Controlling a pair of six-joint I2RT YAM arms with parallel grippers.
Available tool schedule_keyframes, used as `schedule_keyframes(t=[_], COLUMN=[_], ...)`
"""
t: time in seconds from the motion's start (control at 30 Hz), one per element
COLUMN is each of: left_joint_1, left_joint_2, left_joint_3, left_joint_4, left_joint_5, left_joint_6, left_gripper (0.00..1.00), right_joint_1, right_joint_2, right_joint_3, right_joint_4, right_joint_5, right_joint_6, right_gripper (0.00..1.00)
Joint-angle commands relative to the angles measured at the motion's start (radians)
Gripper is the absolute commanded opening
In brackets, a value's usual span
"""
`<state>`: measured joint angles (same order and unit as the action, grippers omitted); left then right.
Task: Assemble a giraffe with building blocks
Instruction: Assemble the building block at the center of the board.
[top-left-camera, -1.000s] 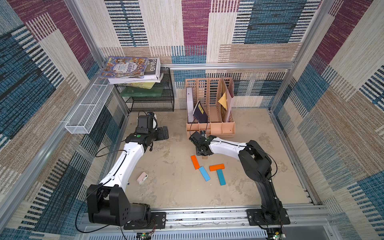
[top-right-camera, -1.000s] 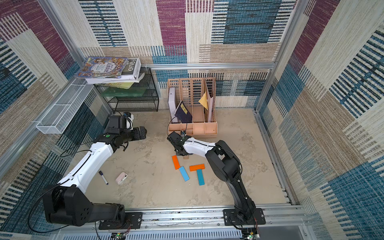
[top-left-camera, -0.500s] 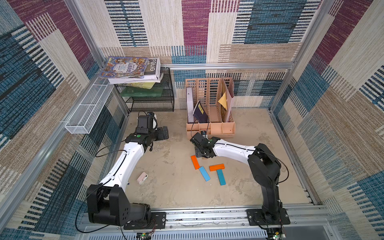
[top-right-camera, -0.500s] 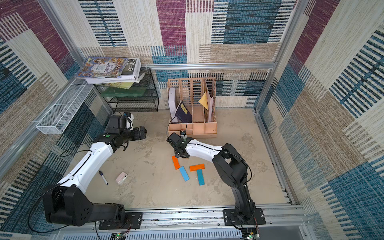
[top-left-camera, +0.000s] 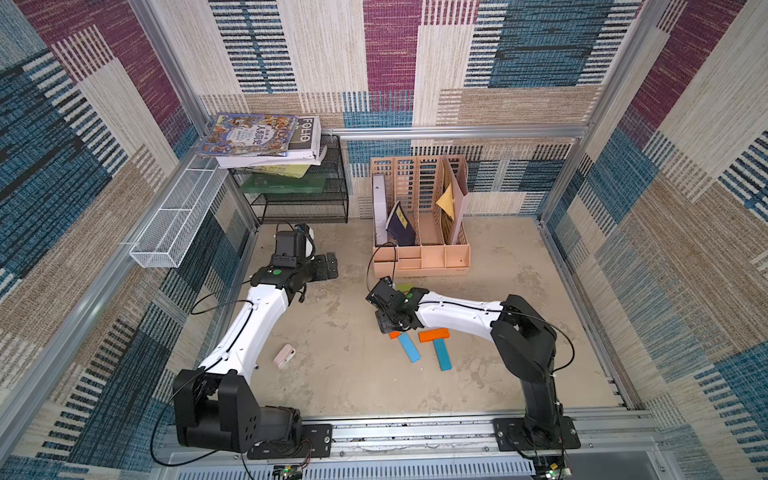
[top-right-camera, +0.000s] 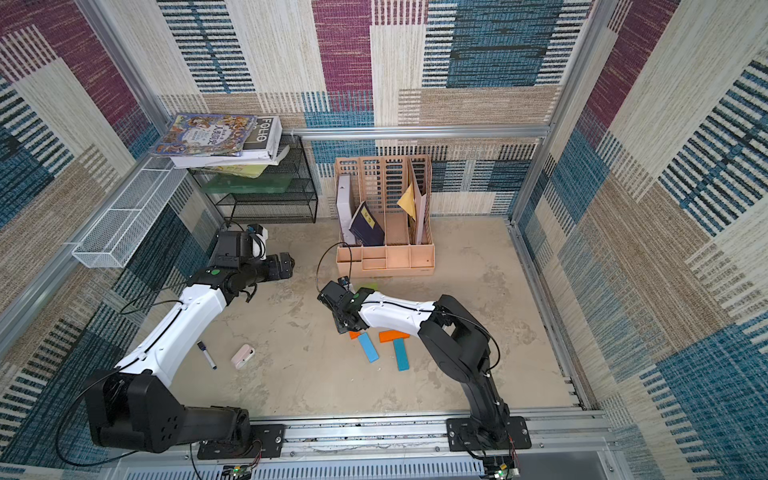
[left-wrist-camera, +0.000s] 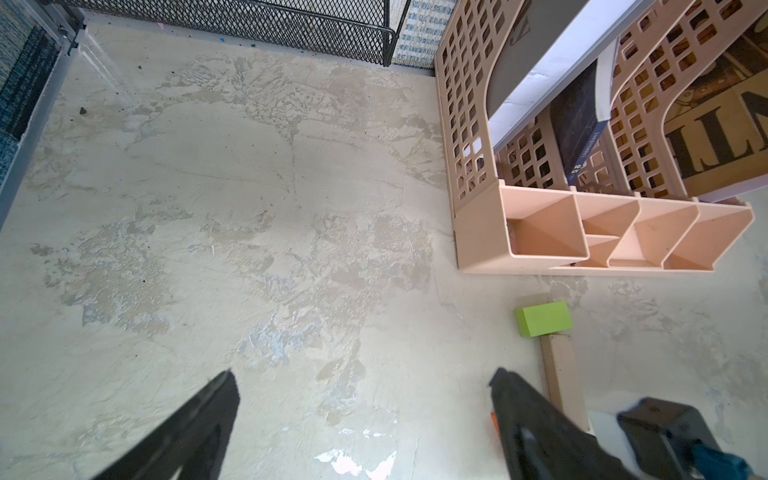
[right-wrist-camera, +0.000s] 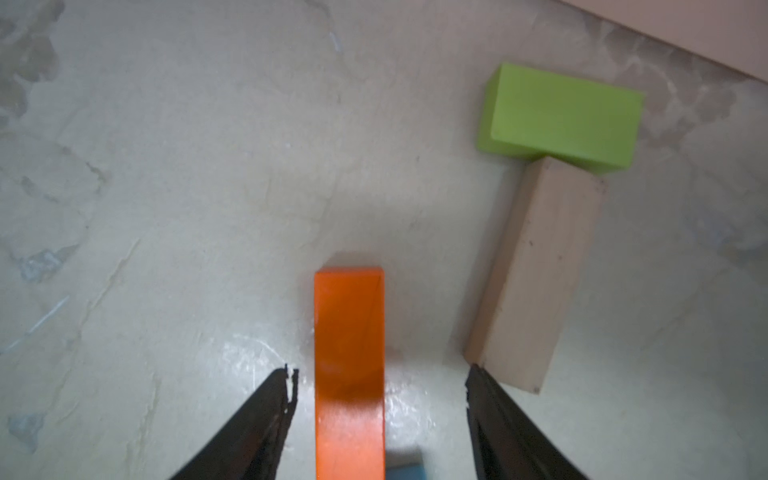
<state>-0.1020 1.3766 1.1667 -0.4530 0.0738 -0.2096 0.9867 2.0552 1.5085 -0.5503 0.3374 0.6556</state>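
the unfinished flat giraffe (top-right-camera: 394, 336) is lying on the mottled beige tabletop (top-left-camera: 353, 374), just in front of the peach plastic file organizer (top-left-camera: 422, 262). the short lime-green block (right-wrist-camera: 561, 116) is touching one end of the tan wooden block (right-wrist-camera: 536, 274). a long orange block (right-wrist-camera: 349, 374) is lying beside the tan one, apart from it. a second orange block (top-left-camera: 434, 334), a slanted blue block (top-left-camera: 409, 347) and a straighter blue block (top-left-camera: 442, 355) are sitting nearer the arm bases. the right arm is reaching low over them. the right gripper (right-wrist-camera: 378, 372) is pointing down, fingers parted and straddling the long orange block with gaps on both sides, gripping nothing. the left gripper (left-wrist-camera: 363, 376) is hovering spread wide and empty over bare tabletop.
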Motion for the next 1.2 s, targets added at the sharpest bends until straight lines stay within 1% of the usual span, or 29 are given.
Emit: schedule_keyframes(t=[0.0,0.1,0.17,0.27,0.3,0.53,0.7,0.77,0.9,1.17], left_joint_1=[0.001,0.001,0.001,0.001,0.001,0.001,0.001,0.001,0.001,0.001], left_joint_2=[-0.005,-0.004,-0.003,-0.004,-0.003,-0.009,-0.017,-0.015,-0.016,-0.02], left_joint_3=[0.007,0.007,0.007,0.006,0.007,0.004,0.001,0.002,0.002,0.001], left_joint_4=[0.007,0.006,0.005,0.005,0.005,0.003,0.007,0.006,0.006,0.005], left_joint_5=[0.003,0.003,0.003,0.001,0.001,0.003,0.004,0.007,0.006,0.007], left_joint_6=[-0.007,-0.007,-0.007,-0.007,-0.007,-0.007,-0.008,-0.008,-0.008,-0.008], left_gripper=[0.99,0.99,0.99,0.99,0.99,0.99,0.99,0.99,0.99,0.99], right_joint_1=[0.001,-0.005,-0.007,-0.004,-0.001,0.028,0.037,0.037,0.035,0.035], right_joint_2=[0.045,0.08,0.088,0.079,0.07,-0.029,-0.112,-0.132,-0.156,-0.136], right_joint_3=[0.049,0.071,0.066,0.031,0.013,-0.143,-0.288,-0.322,-0.353,-0.328], right_joint_4=[-0.033,-0.041,-0.038,-0.029,-0.022,0.031,0.07,0.072,0.064,0.008], right_joint_5=[-0.003,-0.017,-0.027,-0.031,-0.033,-0.043,-0.028,-0.016,0.002,0.037], right_joint_6=[-0.001,0.01,0.024,0.045,0.051,0.119,0.17,0.18,0.193,0.262], right_gripper=[0.67,0.64,0.55,0.36,0.33,0.32,0.33,0.33,0.33,0.34])
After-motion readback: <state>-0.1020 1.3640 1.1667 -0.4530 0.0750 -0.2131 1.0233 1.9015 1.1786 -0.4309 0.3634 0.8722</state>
